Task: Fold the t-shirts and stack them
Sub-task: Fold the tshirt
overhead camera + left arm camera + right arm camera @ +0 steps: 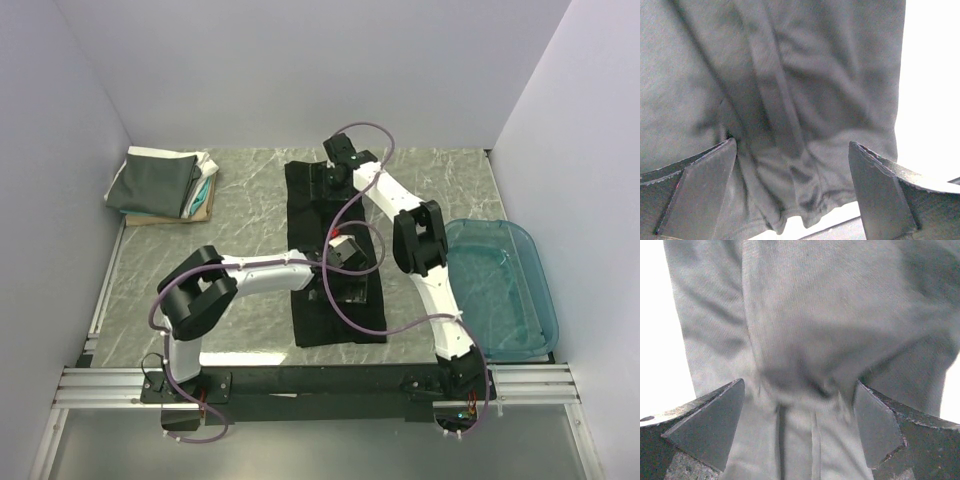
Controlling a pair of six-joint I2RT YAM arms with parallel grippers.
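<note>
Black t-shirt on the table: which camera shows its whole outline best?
Top external. It shows the black t-shirt end to end on the table. The wrist views show only close wrinkled cloth, between the open left fingers and between the open right fingers, with some edge but no overall shape.

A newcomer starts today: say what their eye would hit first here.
A black t-shirt lies lengthwise mid-table, the left gripper open over its middle, the right gripper open at its far end. Folded shirts are stacked in the far left corner; a translucent teal tub sits at the right.
</note>
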